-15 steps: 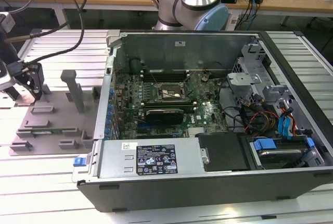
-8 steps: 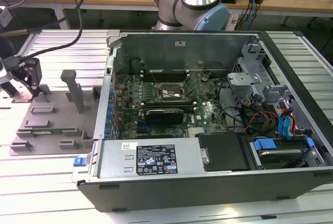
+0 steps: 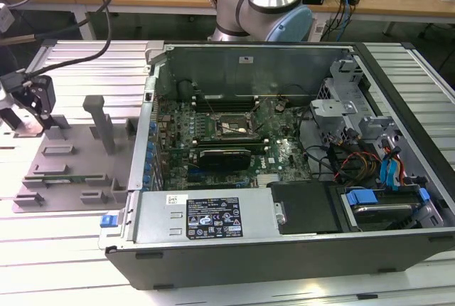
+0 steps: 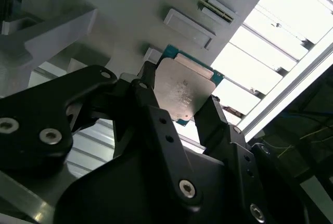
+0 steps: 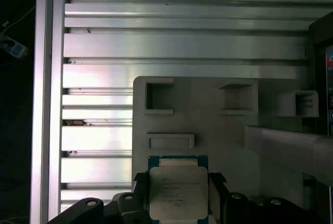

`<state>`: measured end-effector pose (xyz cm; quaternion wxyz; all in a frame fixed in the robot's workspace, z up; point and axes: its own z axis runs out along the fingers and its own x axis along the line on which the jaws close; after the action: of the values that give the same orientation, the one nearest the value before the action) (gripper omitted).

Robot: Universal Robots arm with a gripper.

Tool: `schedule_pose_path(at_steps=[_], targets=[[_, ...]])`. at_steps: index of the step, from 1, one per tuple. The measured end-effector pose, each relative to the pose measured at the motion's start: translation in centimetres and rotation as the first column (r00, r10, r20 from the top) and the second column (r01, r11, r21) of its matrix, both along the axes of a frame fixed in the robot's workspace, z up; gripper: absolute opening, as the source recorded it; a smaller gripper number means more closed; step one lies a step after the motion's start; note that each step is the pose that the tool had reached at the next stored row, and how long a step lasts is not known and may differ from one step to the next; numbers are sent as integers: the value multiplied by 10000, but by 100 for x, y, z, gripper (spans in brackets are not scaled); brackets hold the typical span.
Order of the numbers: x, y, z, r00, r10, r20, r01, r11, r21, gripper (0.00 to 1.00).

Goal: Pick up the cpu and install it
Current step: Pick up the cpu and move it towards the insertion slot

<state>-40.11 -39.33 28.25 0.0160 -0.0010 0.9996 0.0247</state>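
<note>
The cpu [image 4: 186,89], a small square chip with a silvery top and a green rim, sits between my gripper's two black fingers in both wrist views. My gripper [image 4: 181,100] is shut on it, one finger [image 4: 149,86] against each of two opposite edges. In the first wrist view the cpu [image 5: 177,193] is in my gripper [image 5: 178,181], just above the grey fixture tray [image 5: 208,120]. In the exterior view my gripper [image 3: 32,110] hangs over the tray [image 3: 78,156] at the far left, well away from the motherboard socket [image 3: 229,127] inside the open computer case [image 3: 284,245].
The tray carries raised blocks and an upright post [image 3: 98,117]. A cable [image 3: 99,14] runs from the arm's base [image 3: 266,0] to the wrist. Inside the case a black add-in card [image 3: 226,158] sits beside the socket, with drive bays [image 3: 387,203] at the exterior view's right.
</note>
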Motion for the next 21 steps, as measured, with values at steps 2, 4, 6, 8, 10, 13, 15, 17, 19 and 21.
schedule_pose_path(at_steps=[2,4,6,8,10,13,15,17,19,21], targets=[[0,0,15,10000,0,1,0,10000,1,55],[0,0,39,10000,0,1,0,10000,1,55],[0,0,74,10000,0,1,0,10000,1,55],[0,0,106,10000,0,1,0,10000,0,55],[0,0,126,10000,0,1,0,10000,1,55],[0,0,168,10000,0,1,0,10000,1,55],[0,0,220,10000,0,1,0,10000,1,55],[0,0,263,10000,0,1,0,10000,1,55],[0,0,294,10000,0,1,0,10000,1,55],[0,0,313,10000,0,1,0,10000,1,55]])
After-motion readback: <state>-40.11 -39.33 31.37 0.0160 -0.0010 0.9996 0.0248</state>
